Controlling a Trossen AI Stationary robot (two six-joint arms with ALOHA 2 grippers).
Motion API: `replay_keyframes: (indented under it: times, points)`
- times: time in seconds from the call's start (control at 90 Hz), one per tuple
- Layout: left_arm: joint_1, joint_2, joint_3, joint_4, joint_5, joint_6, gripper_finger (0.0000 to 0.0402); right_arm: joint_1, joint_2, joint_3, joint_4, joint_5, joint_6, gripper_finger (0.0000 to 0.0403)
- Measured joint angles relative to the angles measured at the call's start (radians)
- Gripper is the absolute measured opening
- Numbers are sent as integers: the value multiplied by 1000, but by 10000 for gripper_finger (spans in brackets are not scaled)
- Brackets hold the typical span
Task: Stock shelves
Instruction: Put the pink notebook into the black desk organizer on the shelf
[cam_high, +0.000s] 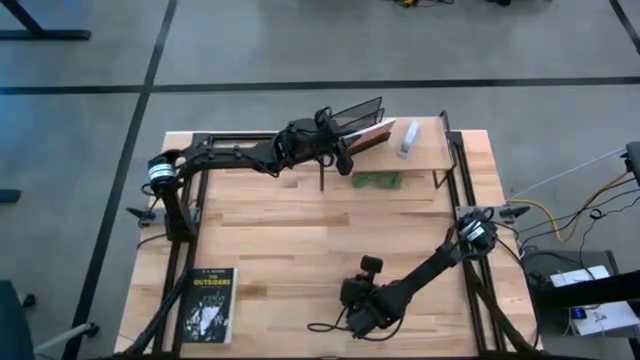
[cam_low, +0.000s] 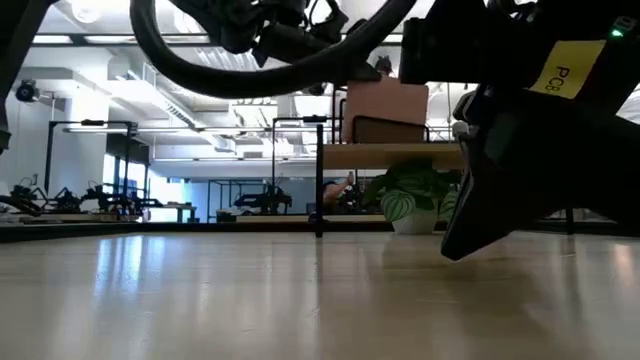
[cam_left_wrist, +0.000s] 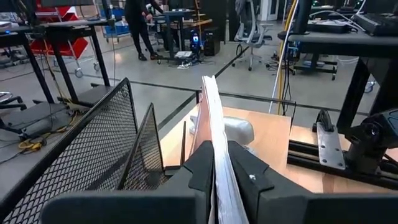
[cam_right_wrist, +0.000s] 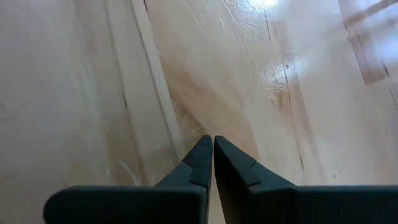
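The shelves (cam_high: 425, 150) stand at the table's far right, a light wood board on thin black legs. On the board are a black wire rack (cam_high: 362, 112) and a white bottle (cam_high: 408, 138). My left gripper (cam_left_wrist: 221, 168) reaches over from the left and is shut on a reddish-brown book (cam_high: 372, 135) beside the rack (cam_left_wrist: 106, 137). In the low view the book (cam_low: 385, 100) stands on edge above the board (cam_low: 400, 155). My right gripper (cam_right_wrist: 212, 149) is shut over the bare tabletop near the front edge (cam_high: 358, 315). My left gripper pinches the book between its two fingers, one finger (cam_left_wrist: 199, 168) on each cover, at the book's near end (cam_left_wrist: 217, 158). The fingers come roughly level from the table's left and lie along the book. The book stands on edge; whether it rests on the board I cannot tell.
A green leafy plant (cam_high: 378, 182) in a white pot (cam_low: 412, 222) sits under the board. A black book titled The Outsiders (cam_high: 210, 305) lies flat at the table's near left. Black frame rails (cam_high: 458, 165) run along the right side.
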Motion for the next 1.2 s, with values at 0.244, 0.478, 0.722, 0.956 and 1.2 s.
replay_keyframes:
  times: [0.244,0.478,0.722,0.956,1.2]
  points:
    - [0,1,0,2,0,-4,17,0,0,0,0,0,0,0]
    - [-1,47,2,62,4,-10,20,0,0,0,3,0,-1,0]
    - [-2,57,3,84,7,2,20,0,0,0,3,0,-4,0]
    - [-1,38,0,75,0,3,21,0,0,0,2,0,-3,0]
    - [-2,39,0,60,0,1,39,0,0,0,3,1,0,0]
